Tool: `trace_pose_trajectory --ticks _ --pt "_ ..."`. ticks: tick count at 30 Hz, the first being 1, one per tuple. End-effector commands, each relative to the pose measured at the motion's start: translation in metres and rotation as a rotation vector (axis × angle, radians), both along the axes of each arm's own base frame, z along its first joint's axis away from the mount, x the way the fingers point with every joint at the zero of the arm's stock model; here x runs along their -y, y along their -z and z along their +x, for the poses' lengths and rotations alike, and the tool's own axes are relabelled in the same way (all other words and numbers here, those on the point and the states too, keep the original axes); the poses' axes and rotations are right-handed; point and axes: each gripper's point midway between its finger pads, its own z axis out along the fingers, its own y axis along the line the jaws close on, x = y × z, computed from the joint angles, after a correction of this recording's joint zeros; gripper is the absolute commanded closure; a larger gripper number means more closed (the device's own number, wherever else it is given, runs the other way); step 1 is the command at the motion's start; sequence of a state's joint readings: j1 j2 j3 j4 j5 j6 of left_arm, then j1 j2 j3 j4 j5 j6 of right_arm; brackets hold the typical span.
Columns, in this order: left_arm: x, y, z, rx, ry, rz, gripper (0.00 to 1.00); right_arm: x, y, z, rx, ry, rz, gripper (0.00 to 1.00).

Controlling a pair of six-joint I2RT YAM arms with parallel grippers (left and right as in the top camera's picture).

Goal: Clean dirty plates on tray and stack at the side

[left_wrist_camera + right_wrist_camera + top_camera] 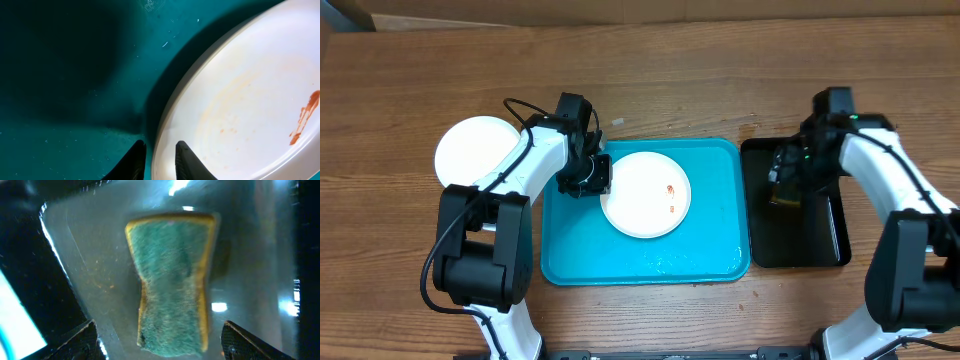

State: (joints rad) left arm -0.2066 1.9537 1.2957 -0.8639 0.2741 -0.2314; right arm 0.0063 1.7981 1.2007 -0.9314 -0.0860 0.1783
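A white plate (645, 193) with a reddish-brown smear (305, 117) lies on the turquoise tray (570, 250). My left gripper (598, 178) is at its left rim. In the left wrist view its narrow jaws (160, 160) straddle the rim of this plate (250, 90), one finger over the white face and one outside over the tray (60, 75). A second white plate (470, 148) rests on the table left of the tray. My right gripper (159, 327) stands open on both sides of a green sponge (172, 280), touching neither side.
The sponge (785, 190) lies in a narrow black tray (800, 240) right of the turquoise one, with my right gripper (788, 172) over it. The black tray's wet floor (90, 270) reflects light. Bare wooden table surrounds both trays.
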Motion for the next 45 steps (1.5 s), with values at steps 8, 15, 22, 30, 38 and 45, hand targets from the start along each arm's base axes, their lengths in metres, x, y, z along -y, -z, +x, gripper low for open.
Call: trace_pose_trajectory --ticks 8,15,22,30,38,45 --pt "0.001 -0.006 -0.001 0.019 0.016 -0.015 0.77 0.009 0.024 -0.013 0.019 0.019 -0.210 0.21" --pt "0.001 -0.006 0.000 0.021 0.016 -0.015 0.77 0.009 0.025 -0.018 0.000 0.016 -0.207 0.79" --pt "0.001 -0.006 -0.001 0.020 0.016 -0.015 0.77 0.009 0.024 -0.016 0.008 0.017 -0.208 0.39" --pt "0.001 -0.006 -0.001 0.020 0.016 -0.015 0.77 0.019 0.018 0.008 0.107 0.034 -0.268 0.29" --pt "0.001 -0.006 -0.001 0.018 0.016 -0.014 0.77 0.016 0.019 0.012 0.124 0.035 -0.255 0.96" --pt "0.001 -0.006 -0.001 0.018 0.016 -0.014 0.76 0.024 0.014 0.025 0.181 0.051 -0.296 0.25"
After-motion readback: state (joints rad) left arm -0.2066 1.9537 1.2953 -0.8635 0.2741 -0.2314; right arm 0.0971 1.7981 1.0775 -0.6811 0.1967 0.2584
